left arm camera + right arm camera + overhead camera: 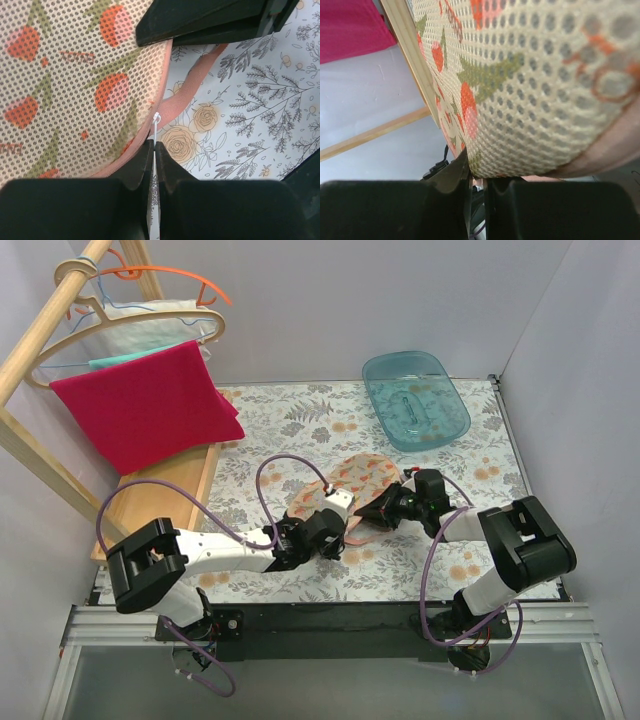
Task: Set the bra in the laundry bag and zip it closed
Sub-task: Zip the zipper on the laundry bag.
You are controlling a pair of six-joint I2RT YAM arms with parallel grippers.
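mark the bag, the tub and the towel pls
bag (362,478): top view, middle of its floral face
tub (420,412): top view, bare bottom of the teal shell
towel (150,415): top view, centre of the red cloth

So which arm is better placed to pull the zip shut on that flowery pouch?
Left, probably. The left pincer is shut on a thin white tab at the pink edge of the pouch, likely the zip pull; the right pincer just grips the mesh side, steadying.

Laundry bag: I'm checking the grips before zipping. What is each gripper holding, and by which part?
Left gripper pinches the white cord at the laundry bag's zipper edge; right gripper seems to pinch the bag's rim.
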